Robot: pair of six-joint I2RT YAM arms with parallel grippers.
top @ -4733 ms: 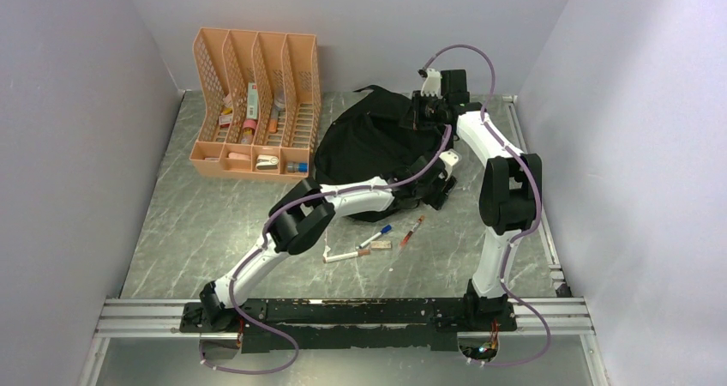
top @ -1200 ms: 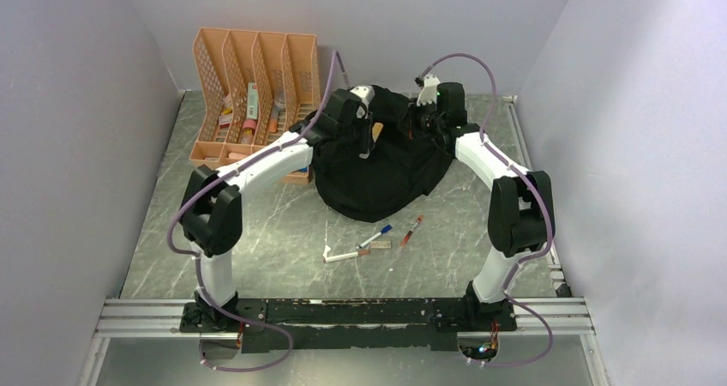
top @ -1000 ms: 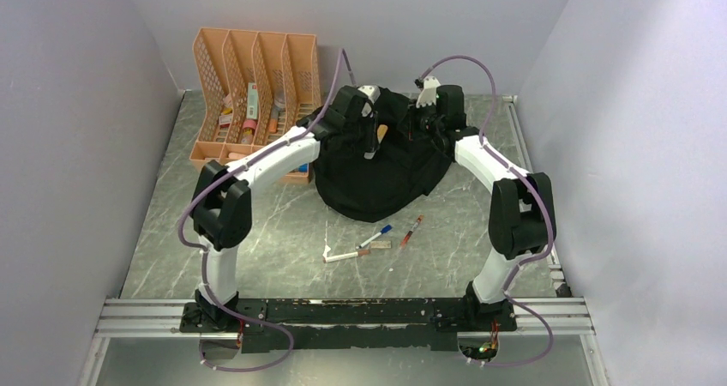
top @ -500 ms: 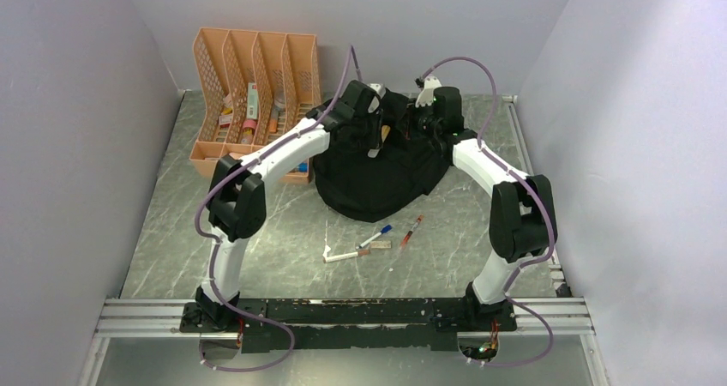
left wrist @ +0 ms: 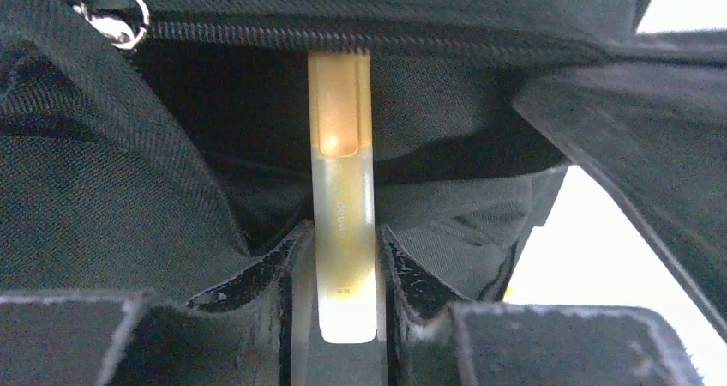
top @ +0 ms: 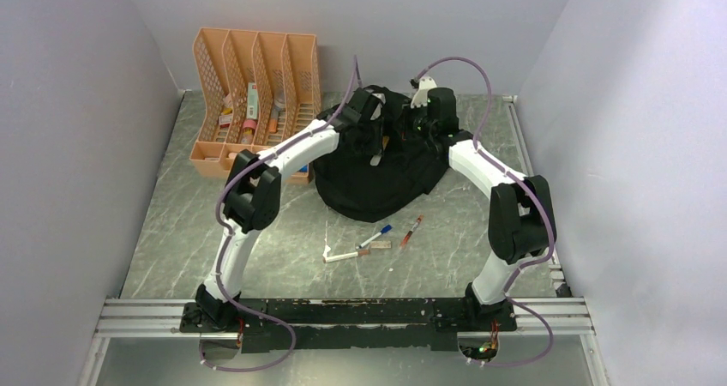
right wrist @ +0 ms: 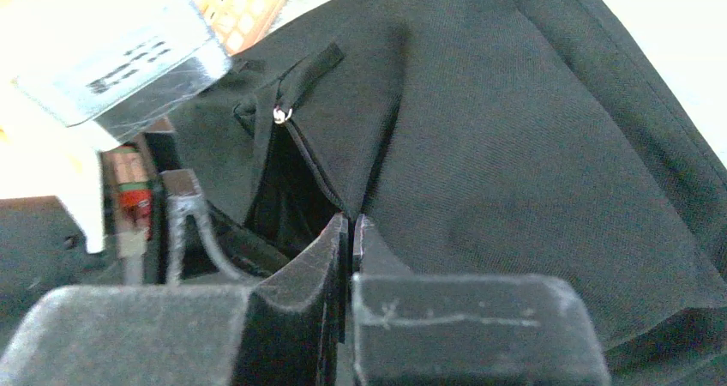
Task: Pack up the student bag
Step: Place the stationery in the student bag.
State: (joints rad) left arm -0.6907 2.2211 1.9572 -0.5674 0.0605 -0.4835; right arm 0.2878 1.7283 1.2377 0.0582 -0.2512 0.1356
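Observation:
The student bag (top: 377,184), a large black backpack, lies at the back middle of the table. My left gripper (left wrist: 343,232) is shut on a yellow-orange highlighter (left wrist: 342,180), whose far end reaches the zipper edge (left wrist: 257,36) of an open pocket. In the top view the left gripper (top: 375,153) hangs over the top of the bag. My right gripper (right wrist: 350,219) is shut on the bag's fabric at the edge of the pocket opening (right wrist: 287,189), beside a zipper pull (right wrist: 280,114). In the top view the right gripper (top: 410,129) is just right of the left one.
An orange desk organizer (top: 257,103) with small items stands at the back left, close to the bag. In front of the bag lie a blue-capped marker (top: 375,236), a red pen (top: 411,230), a white marker (top: 345,255) and a small block (top: 381,245).
My left arm has swung from the bag's front, over its left side, to the right above the pocket, carrying the highlighter. The right gripper has kept its hold on the bag.

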